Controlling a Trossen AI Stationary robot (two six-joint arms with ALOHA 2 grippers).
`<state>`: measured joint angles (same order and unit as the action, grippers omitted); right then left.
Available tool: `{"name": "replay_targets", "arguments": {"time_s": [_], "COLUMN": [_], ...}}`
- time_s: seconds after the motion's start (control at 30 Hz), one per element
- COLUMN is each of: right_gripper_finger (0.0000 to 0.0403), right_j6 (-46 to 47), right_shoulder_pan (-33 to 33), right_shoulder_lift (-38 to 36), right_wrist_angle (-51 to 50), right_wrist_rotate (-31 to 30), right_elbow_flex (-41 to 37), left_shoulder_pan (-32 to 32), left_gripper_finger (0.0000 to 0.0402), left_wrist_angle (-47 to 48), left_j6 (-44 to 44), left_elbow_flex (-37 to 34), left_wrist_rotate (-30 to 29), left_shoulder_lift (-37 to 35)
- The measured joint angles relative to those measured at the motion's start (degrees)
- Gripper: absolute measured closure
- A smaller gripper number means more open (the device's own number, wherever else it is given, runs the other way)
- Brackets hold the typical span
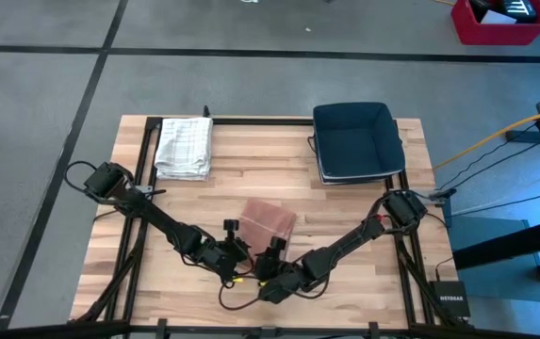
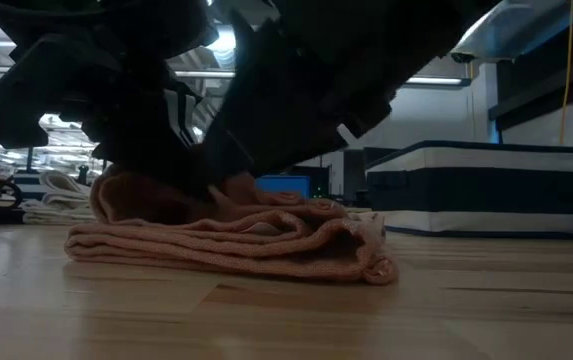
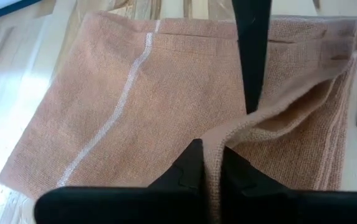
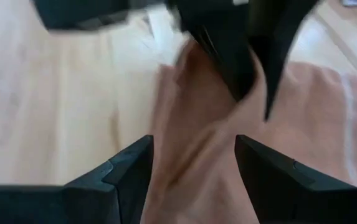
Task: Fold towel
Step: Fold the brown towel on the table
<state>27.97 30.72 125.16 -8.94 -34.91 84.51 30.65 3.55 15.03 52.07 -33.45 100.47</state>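
A folded salmon-pink knitted towel (image 1: 270, 224) with a thin pale stripe lies just below the centre of the pale wooden slatted table (image 1: 364, 217) in the high view, with both dark robot arms bent in over its near edge. The left gripper (image 3: 212, 165) comes at the towel from about seven o'clock, its jaws pressed together on a raised fold of the pink cloth, which stands up in a thin ridge between them in the left wrist view while the rest of the towel spreads flat ahead. The right gripper (image 4: 194, 168) sits at about six o'clock of the towel, close beside the left one, its jaws standing wide apart on either side of a rumpled stretch of the same cloth; the right wrist view does not show them pressing on it. In the low view the towel rests on the table as a low layered heap, its upper layers drawn up under the two dark grippers. Well apart from it, at about eleven o'clock on the table, lies a folded white checked cloth (image 1: 184, 146), and at about one o'clock sits a dark blue square fabric basket (image 1: 356, 141) with a white band round its base, near the far edge.
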Motion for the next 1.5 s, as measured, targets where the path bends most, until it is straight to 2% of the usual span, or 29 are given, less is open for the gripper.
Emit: {"name": "replay_targets", "arguments": {"time_s": [0.17, 0.3, 0.4, 0.63, 0.73, 0.9, 1.1, 1.23, 1.33, 1.5], "right_gripper_finger": [0.0176, 0.0204, 0.0244, 0.0371, 0.0395, 0.0382, 0.0376, 0.0336, 0.0299, 0.0256], "right_j6": [1.88, 2.03, 2.05, 0.03, -0.04, 0.19, 0.78, 1.60, 1.86, 3.18], "right_shoulder_pan": [-0.77, -0.86, -0.74, -0.34, -0.35, -0.35, -0.42, -0.33, 0.18, 2.14], "right_shoulder_lift": [0.75, 0.81, 0.81, 0.81, 0.81, 0.79, 0.79, 0.79, 0.79, 0.79], "right_wrist_angle": [-5.19, -4.39, -4.66, -7.31, -11.22, -18.49, -19.82, -21.47, -27.73, -35.41], "right_wrist_rotate": [-0.91, -0.15, 0.00, 1.03, 1.94, 1.05, 5.57, 11.79, 17.43, 18.94], "right_elbow_flex": [-0.04, -0.02, -0.02, 2.64, 4.21, 7.75, 9.20, 10.35, 11.69, 12.76], "left_shoulder_pan": [0.00, 0.00, 0.00, 0.00, 0.00, 0.00, 0.00, 0.00, 0.00, 0.00], "left_gripper_finger": [0.0389, 0.0389, 0.0389, 0.0389, 0.0389, 0.0389, 0.0389, 0.0389, 0.0389, 0.0389], "left_wrist_angle": [0.02, 0.04, 0.05, 0.02, 0.02, 0.02, 0.01, 0.32, 0.40, 0.35], "left_j6": [0.02, 0.02, 0.02, 0.02, 0.02, 0.02, 0.02, 0.02, 0.04, 0.24], "left_elbow_flex": [0.00, 0.00, 0.00, 0.00, 0.00, 0.00, 0.00, 0.00, 0.00, 0.00], "left_wrist_rotate": [-0.02, -0.02, -0.01, 0.02, 0.02, 0.00, 0.02, 0.02, 0.02, 0.00], "left_shoulder_lift": [0.00, 0.00, 0.00, 0.00, 0.00, -0.02, -0.02, -0.02, -0.02, -0.02]}}
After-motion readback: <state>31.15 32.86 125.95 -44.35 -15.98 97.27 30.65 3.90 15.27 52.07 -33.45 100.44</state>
